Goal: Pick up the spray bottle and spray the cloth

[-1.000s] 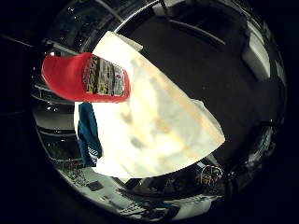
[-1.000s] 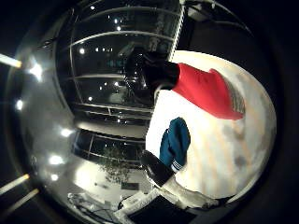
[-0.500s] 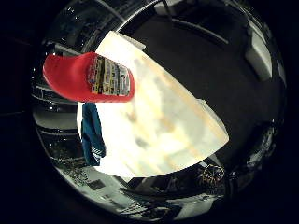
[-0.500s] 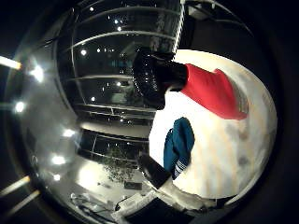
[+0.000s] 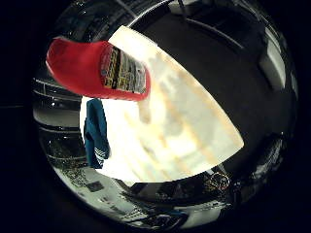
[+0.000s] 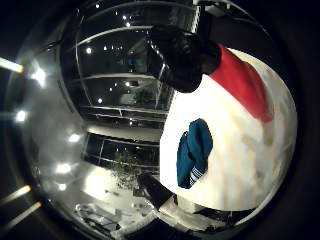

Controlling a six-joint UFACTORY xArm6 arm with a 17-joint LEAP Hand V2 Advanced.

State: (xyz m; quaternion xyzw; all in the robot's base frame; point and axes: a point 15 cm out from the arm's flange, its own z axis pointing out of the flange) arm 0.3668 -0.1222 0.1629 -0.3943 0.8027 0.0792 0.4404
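Observation:
The spray bottle (image 6: 240, 85) has a red body and a black spray head (image 6: 185, 60); it is on the pale table (image 6: 250, 165) near its edge. In the little finger side palm view the bottle's red body (image 5: 83, 66) with its printed label (image 5: 124, 76) looms large, close to the palm. The cloth (image 6: 193, 152) is dark blue with light stripes at one end and lies crumpled on the table beside the bottle. It also shows in the little finger side palm view (image 5: 95, 136).
The table top (image 5: 185, 121) stretches away from the bottle and cloth, with its edges in sight. Around it is a dark floor (image 5: 224, 58). Large glass panes with light reflections (image 6: 110, 90) stand beyond the table's edge.
Both views have shifted: the palm has moved closer to the bottle, which now looks larger and sits nearer the picture's edge. The cloth lies as before on the table.

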